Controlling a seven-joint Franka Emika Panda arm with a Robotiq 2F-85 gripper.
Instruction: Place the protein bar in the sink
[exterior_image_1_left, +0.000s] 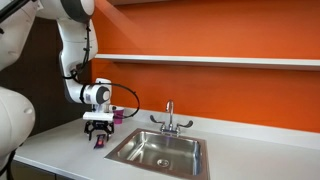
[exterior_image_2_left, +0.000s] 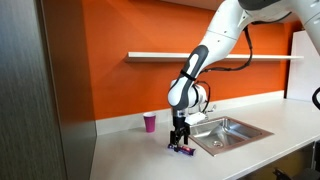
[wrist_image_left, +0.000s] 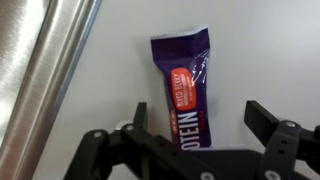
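Orange wall backs a white bench (exterior_image_1_left: 250, 150) with a steel sink (exterior_image_1_left: 150, 136) let into it, a chrome faucet (exterior_image_1_left: 170, 120) behind the basin and a white shelf (exterior_image_2_left: 200, 56) running along the wall above. In an exterior view the arm (exterior_image_2_left: 215, 45) comes in from the upper right of the frame, bends down at the elbow and turns its wrist straight toward the bench. This sets the fingers (wrist_image_left: 262, 116) low over the surface just beside the sink's outer edge. The bar (wrist_image_left: 185, 85) lies flat on the bench directly under them, outside the basin, and shows as a small dark spot in both exterior views (exterior_image_1_left: 100, 143) (exterior_image_2_left: 182, 149). In the wrist view the purple wrapper runs from the upper middle of the frame down to the bottom centre. The fingers are spread wide, one at each side of its lower end, the one at frame left just beside the wrapper's edge and the one at frame right well clear of it. Whether they touch the bench cannot be told. The sink's rim (wrist_image_left: 40, 80) crosses the left of that frame as a slanted steel band. A pink cup (exterior_image_2_left: 150, 122) stands upright near the wall, apart from the bar.
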